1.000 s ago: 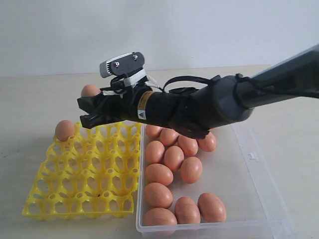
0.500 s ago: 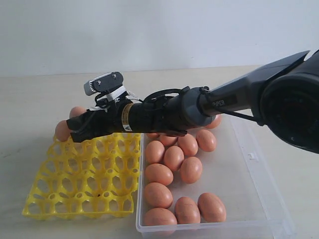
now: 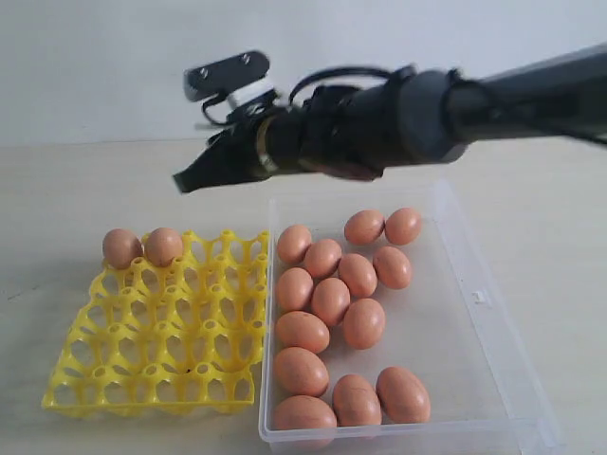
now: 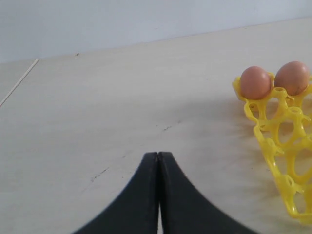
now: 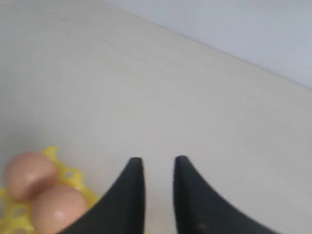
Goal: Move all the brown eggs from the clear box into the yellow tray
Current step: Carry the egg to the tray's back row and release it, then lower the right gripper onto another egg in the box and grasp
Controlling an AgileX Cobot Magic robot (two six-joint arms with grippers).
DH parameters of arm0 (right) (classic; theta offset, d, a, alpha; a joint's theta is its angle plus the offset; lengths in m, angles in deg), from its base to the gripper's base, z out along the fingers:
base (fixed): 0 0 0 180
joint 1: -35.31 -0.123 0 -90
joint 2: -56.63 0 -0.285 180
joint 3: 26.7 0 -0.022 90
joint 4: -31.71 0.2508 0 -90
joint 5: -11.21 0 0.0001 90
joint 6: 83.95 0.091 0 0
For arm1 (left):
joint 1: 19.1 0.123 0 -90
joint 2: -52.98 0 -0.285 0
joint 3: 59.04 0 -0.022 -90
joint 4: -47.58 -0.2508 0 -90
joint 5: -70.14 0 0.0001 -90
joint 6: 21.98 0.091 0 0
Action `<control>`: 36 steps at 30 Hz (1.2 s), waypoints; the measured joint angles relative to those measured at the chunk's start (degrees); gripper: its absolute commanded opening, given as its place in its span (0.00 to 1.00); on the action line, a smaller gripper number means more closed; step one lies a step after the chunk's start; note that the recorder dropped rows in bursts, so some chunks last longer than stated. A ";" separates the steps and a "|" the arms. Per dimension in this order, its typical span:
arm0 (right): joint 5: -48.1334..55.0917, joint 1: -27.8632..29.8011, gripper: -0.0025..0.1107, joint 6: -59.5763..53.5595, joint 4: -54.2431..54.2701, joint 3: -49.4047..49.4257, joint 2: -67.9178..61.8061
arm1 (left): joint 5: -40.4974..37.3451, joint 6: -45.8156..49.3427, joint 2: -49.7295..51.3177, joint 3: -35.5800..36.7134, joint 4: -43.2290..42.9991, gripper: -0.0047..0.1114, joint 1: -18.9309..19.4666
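Two brown eggs (image 3: 121,247) (image 3: 163,245) sit side by side in the back-row cells of the yellow tray (image 3: 152,379). Several more brown eggs (image 3: 331,300) lie in the clear box (image 3: 493,313) to the tray's right. My right gripper (image 3: 185,180) hangs above the tray's back edge, open and empty; its wrist view shows the right gripper (image 5: 158,161) with a gap between the jaws and both tray eggs (image 5: 27,173) below. My left gripper (image 4: 158,154) is shut and empty over bare table, with the two eggs (image 4: 255,82) and the tray's corner (image 4: 273,151) off to one side.
The right arm (image 3: 408,118) stretches from the right across the back of the clear box. A pale wall stands behind the light wooden table (image 3: 57,190). The left arm does not show in the exterior view.
My right gripper carried an egg down into the tray cell beside the first egg, let it go, then rose up and back to the right, empty.
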 measured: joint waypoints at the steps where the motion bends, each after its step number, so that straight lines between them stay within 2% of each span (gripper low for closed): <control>1: 4.95 0.11 0.02 -2.14 1.38 0.84 2.53 | 0.00 0.00 0.00 0.00 0.00 0.04 0.00; 4: 22.92 0.22 0.03 -12.59 8.20 4.91 10.90 | 0.00 0.00 0.00 0.00 0.00 0.04 0.00; 7: 37.90 0.31 0.11 -23.83 18.79 10.91 18.00 | 0.00 0.00 0.00 0.00 0.00 0.04 0.00; 12: 47.27 0.31 0.29 -28.79 32.34 20.70 26.23 | 0.00 0.00 0.00 0.00 0.00 0.04 0.00; 15: 48.00 0.31 0.39 -27.42 36.60 25.71 29.33 | 0.00 0.00 0.00 0.00 0.00 0.04 0.00; 18: 46.71 0.31 0.45 -27.05 40.31 29.95 30.13 | 0.00 0.00 0.00 0.00 0.00 0.04 0.00; 22: 43.77 0.31 0.46 -26.86 44.78 32.66 29.34 | 0.00 0.00 0.00 0.00 0.00 0.04 0.00; 36: 38.85 -0.02 0.47 -27.25 47.35 33.04 21.31 | 0.00 0.00 0.00 0.00 0.00 0.04 0.00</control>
